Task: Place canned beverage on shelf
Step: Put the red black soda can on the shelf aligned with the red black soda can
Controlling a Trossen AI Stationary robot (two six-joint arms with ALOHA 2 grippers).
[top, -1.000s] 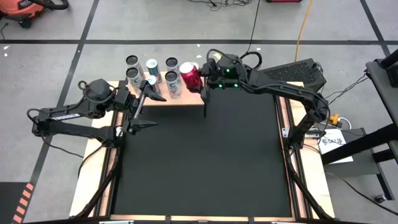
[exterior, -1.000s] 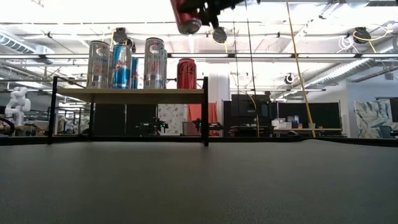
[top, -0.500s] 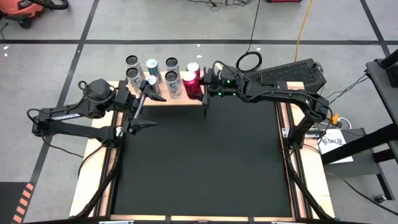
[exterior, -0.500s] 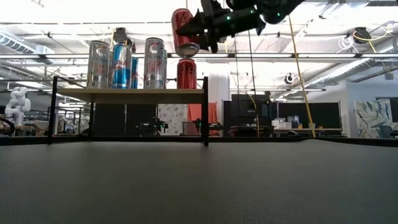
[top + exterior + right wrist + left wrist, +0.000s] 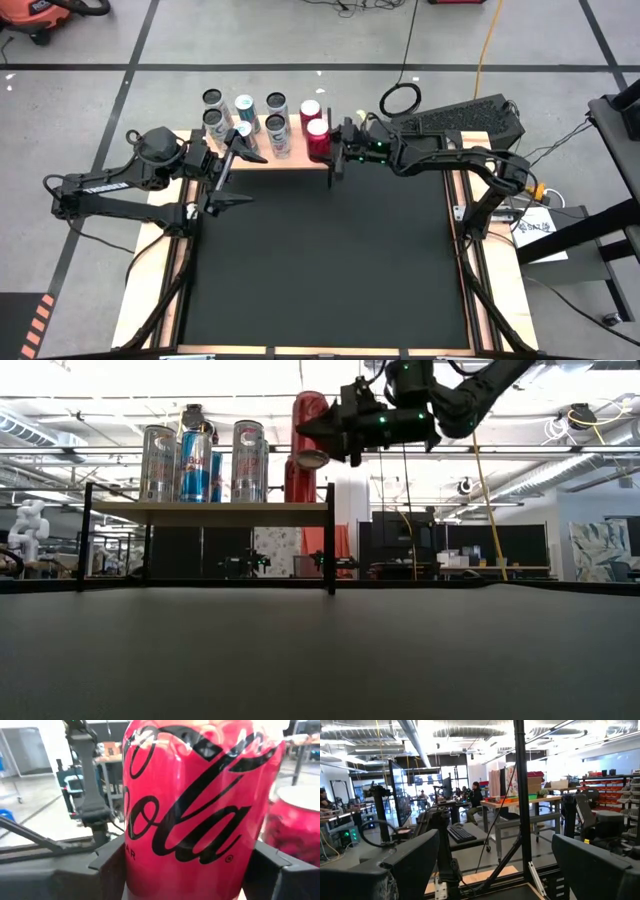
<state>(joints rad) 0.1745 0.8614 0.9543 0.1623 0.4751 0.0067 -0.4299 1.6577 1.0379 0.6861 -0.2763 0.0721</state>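
Observation:
A red Coca-Cola can (image 5: 318, 137) is in my right gripper (image 5: 327, 150), just above the right end of the pale wooden shelf (image 5: 297, 161). In the low view the can (image 5: 307, 426) stands nearly upright, clear of the shelf board (image 5: 210, 512). A second red can (image 5: 310, 108) and several silver and blue cans (image 5: 243, 112) stand on their bases on the shelf. My left gripper (image 5: 228, 172) is open and empty by the shelf's left front. My right gripper pinches the red can's side wall (image 5: 135, 865) between its two fingers (image 5: 107, 865), at about mid-height. The fingers come level from the table's right. The can is nearly upright and lifted clear of the shelf, its bottom rim (image 5: 312, 458) above the board.
The shelf stands on thin black legs (image 5: 330, 540) at the far edge of the black table top (image 5: 320, 260), which lies open toward the near edge. Wooden strips (image 5: 455, 190) edge the table. People sit at desks in the room beyond (image 5: 475, 795).
My right gripper has come down toward the shelf's right end with the red can. The can was tipped, with its bottom toward the near edge, and has turned nearly upright. It stays clear of the board.

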